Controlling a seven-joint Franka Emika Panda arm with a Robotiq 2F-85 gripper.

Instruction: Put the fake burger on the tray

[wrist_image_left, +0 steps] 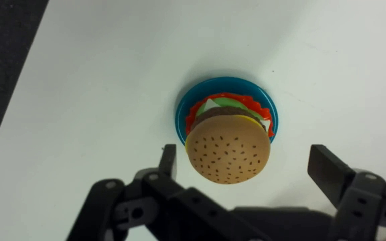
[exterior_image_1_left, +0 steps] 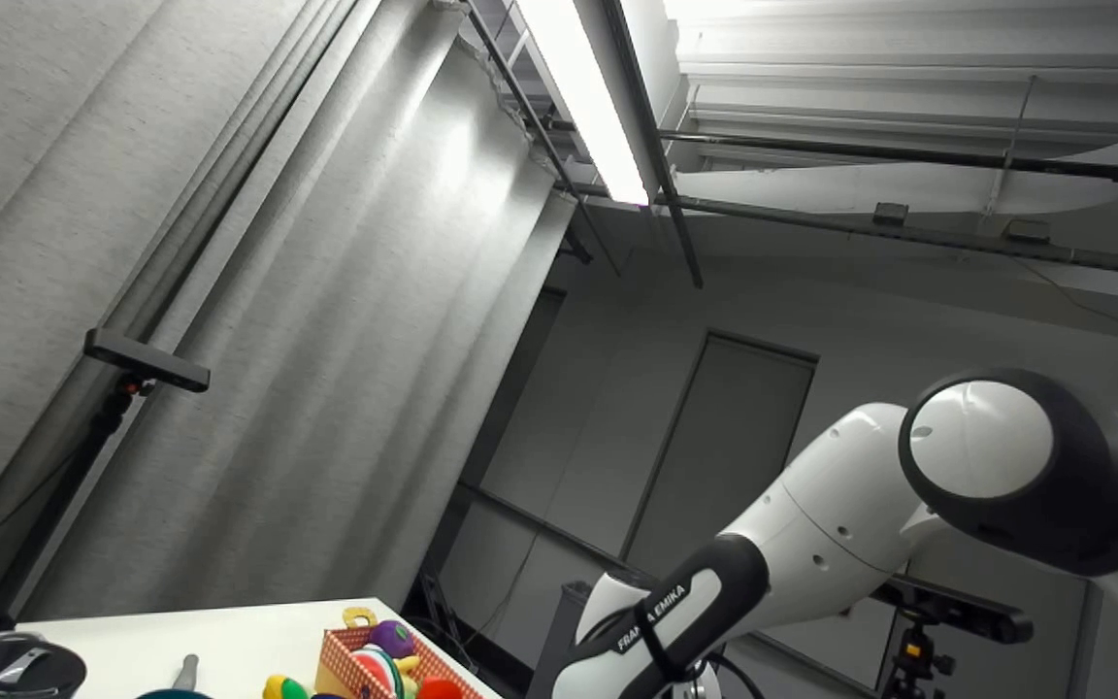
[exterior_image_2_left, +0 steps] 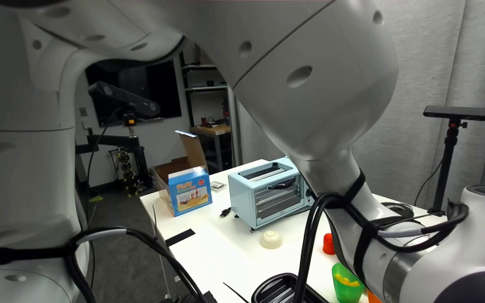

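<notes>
The fake burger (wrist_image_left: 228, 152) shows in the wrist view, with a tan sesame bun on top and brown, green, white and red layers under it. It sits on a small round blue plate (wrist_image_left: 226, 83) on the white table. My gripper (wrist_image_left: 241, 154) is open, with one finger on each side of the burger in the picture and apart from it. The left finger appears nearer to it than the right. A black tray (exterior_image_2_left: 276, 278) is partly in view at the bottom of an exterior view. The burger and the gripper fingers are out of view in both exterior views.
A light-blue toaster oven (exterior_image_2_left: 259, 206), a cardboard box (exterior_image_2_left: 192, 193), a cream bowl (exterior_image_2_left: 271, 239), a red cup (exterior_image_2_left: 329, 244) and a green cup (exterior_image_2_left: 345, 290) stand on the table. A basket of toys (exterior_image_1_left: 338, 670) and a dark-lidded pot (exterior_image_1_left: 16, 665) show in an exterior view.
</notes>
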